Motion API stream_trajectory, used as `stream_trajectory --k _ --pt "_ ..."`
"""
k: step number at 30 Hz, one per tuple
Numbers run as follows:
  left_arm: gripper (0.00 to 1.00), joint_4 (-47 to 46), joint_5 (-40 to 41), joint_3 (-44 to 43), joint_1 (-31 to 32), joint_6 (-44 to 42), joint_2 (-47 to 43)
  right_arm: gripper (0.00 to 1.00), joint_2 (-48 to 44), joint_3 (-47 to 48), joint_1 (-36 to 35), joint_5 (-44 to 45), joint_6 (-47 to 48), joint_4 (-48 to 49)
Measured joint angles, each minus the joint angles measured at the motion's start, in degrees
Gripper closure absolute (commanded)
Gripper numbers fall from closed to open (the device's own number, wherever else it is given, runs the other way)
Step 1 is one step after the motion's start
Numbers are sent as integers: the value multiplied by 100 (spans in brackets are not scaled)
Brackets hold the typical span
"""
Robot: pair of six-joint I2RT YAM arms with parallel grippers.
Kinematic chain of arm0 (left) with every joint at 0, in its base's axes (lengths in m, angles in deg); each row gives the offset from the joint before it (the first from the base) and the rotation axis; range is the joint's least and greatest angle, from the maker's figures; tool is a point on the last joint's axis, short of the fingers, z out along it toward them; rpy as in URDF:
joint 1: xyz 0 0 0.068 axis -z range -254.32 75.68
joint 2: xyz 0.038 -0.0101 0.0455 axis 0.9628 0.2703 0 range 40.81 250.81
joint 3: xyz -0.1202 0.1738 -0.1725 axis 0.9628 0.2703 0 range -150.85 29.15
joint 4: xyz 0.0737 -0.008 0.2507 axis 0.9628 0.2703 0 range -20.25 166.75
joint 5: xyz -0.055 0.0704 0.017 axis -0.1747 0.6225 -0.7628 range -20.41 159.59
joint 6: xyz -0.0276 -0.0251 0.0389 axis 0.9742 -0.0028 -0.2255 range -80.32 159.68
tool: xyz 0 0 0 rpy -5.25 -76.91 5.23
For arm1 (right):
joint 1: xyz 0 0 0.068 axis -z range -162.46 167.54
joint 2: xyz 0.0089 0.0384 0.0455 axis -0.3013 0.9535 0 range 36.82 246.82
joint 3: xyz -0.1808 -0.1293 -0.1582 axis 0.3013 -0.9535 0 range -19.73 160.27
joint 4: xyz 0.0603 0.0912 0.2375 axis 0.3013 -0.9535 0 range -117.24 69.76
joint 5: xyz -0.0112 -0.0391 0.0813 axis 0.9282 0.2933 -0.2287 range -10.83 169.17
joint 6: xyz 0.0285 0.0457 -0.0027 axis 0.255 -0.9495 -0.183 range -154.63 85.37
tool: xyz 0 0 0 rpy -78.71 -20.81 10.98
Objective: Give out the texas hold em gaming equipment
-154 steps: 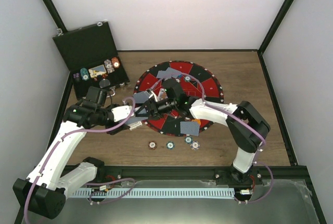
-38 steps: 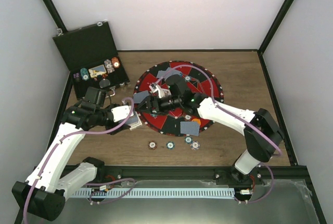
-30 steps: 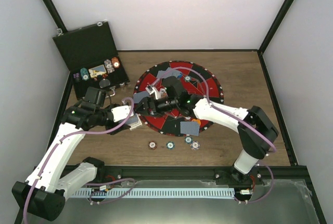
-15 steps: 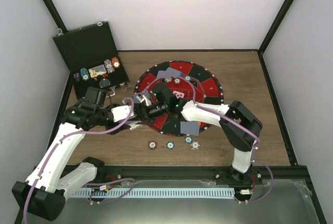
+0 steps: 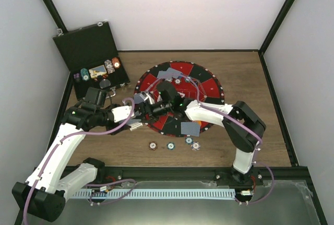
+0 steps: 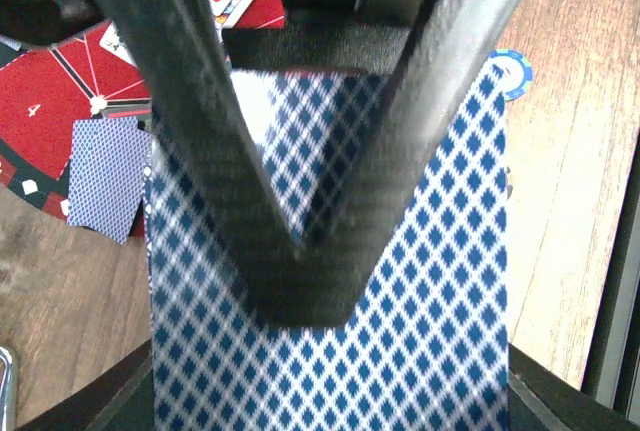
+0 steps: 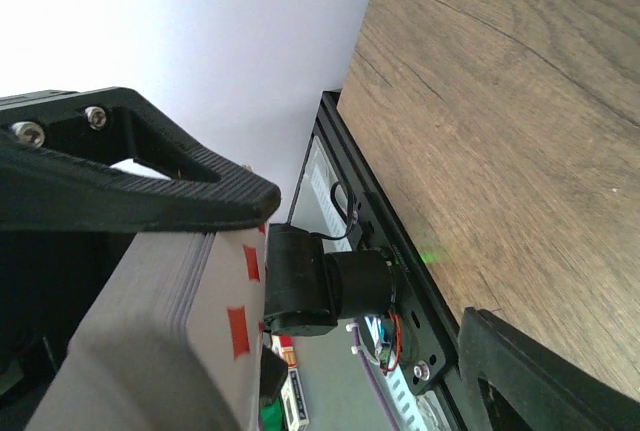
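Note:
My left gripper (image 5: 134, 116) is shut on a deck of playing cards (image 5: 141, 98) at the left edge of the round mat (image 5: 209, 86). In the left wrist view its fingers (image 6: 300, 291) hold the blue-diamond-backed deck by its sides. My right gripper (image 5: 147, 106) is open at the deck. In the right wrist view (image 7: 370, 261) its upper finger (image 7: 150, 196) lies against the deck's edge (image 7: 150, 351), the other finger far off. Single cards (image 5: 190, 128) lie on the mat. Several poker chips (image 5: 170, 145) sit in a row on the wood in front of the mat.
The black hinged case (image 5: 88, 47) stands open at the back left, with chips (image 5: 112, 64) in its tray. The left wrist view shows a face-down card (image 6: 105, 171) on the mat rim and a blue chip (image 6: 515, 71). The table's front rail (image 7: 400, 251) runs along the near edge.
My right gripper has stayed at the deck in my left gripper. The left arm has stayed where it was, still holding the deck.

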Motion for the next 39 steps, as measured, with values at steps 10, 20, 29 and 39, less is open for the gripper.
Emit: stream_trajectory --k 10,20,29,39 --pt "81 2 111 2 -2 0 2 63 -496 -260 243 15 120 -142" --pt "81 0 118 2 -2 -2 2 95 -962 -372 369 219 -9 -308" --pt "81 -11 127 2 -2 -7 7 99 -1329 -533 699 229 9 -490" --pt "81 -46 140 4 -2 -31 7 99 -1615 -800 2802 131 717 -1228"
